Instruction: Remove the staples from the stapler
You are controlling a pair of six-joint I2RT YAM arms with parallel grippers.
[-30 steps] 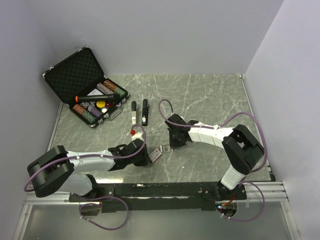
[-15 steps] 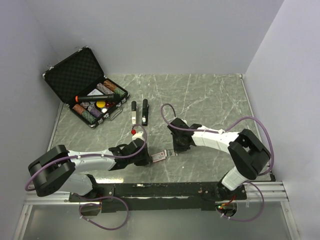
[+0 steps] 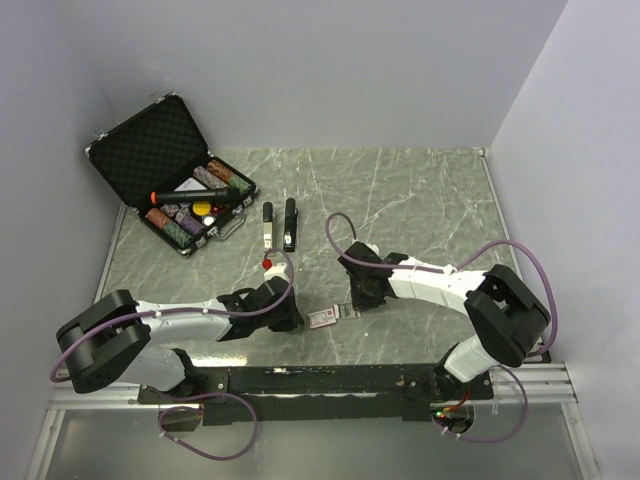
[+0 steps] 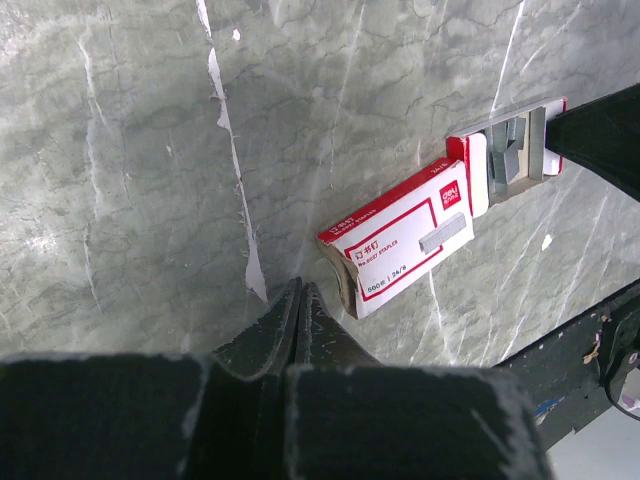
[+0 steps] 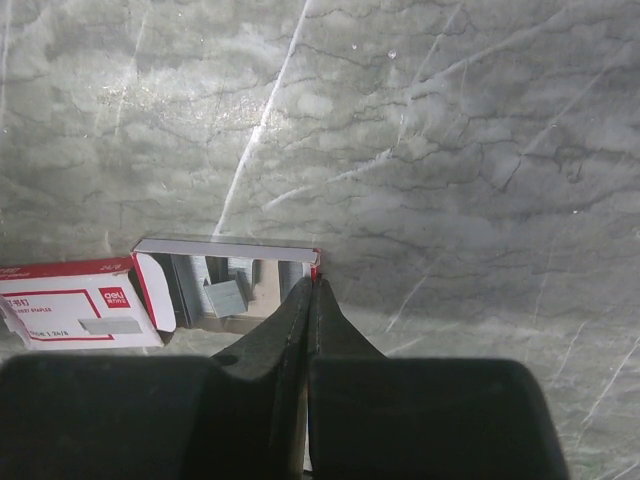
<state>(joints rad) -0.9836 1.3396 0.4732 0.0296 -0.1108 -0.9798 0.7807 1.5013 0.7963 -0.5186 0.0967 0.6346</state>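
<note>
While the staple box lies open between my two arms, the job is to finish drawing it apart without a spill. Left gripper [image 4: 300, 295]: jaws closed, tips at the near corner of the red-and-white sleeve [image 4: 400, 240]; no card is caught between them. Right gripper [image 5: 314, 285]: jaws closed, apparently pinching the end wall of the tray [image 5: 225, 243], which stands mostly out of the sleeve.

Advice to self: grip the sleeve with the left as an anchor, pull the tray straight along its length, low on the table [image 3: 420, 200], and stop short of full exit so the staple strips [image 5: 225, 297] stay put.

Stapler [image 3: 290, 224]: well apart, further back toward mid-table, untouched, with a second long piece [image 3: 268, 226] just beside it.

Count:
- One sleeve and one tray.
- Strips in the tray: a few, too jumbled to number.
- Two long pieces.
- One red ball [image 3: 266, 263].
- One open case [image 3: 150, 150].
</note>
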